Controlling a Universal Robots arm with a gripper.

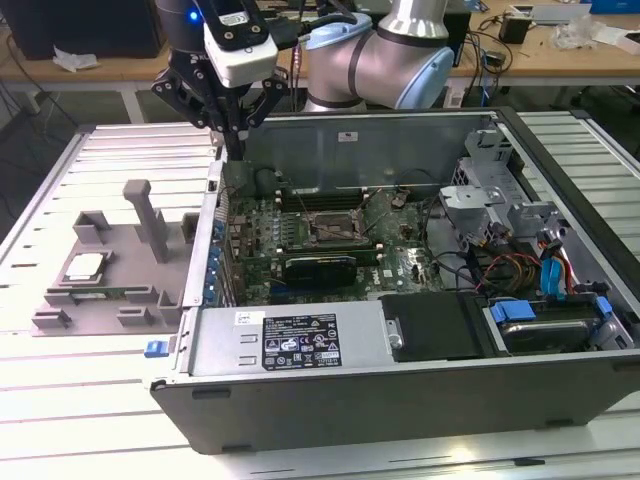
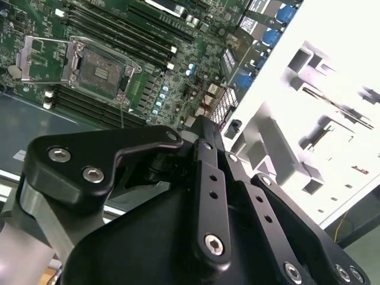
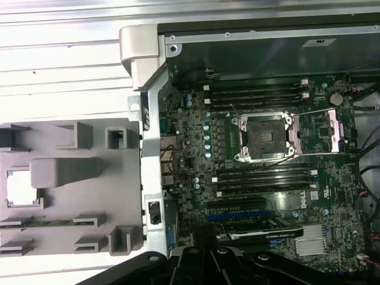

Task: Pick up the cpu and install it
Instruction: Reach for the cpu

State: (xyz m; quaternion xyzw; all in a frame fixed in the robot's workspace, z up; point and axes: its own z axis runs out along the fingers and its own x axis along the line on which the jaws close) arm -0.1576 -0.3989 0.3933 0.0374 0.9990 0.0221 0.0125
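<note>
Jaws pressed together, empty, hung upper left of exterior view over case point(image 1: 215, 172) edge. Chip point(image 1: 85, 266) lay untouched on grey tray point(image 1: 125, 277). Risk: skewed drop could bend socket point(image 1: 335, 230) pins.

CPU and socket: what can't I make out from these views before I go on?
1. cpu: too small in the exterior view, washed out by glare in the first wrist view; orientation mark unreadable.
2. socket: contacts too small to check in both wrist views.
3. gray fixture: blown out to white in the second wrist view; pocket contents unreadable.
</note>
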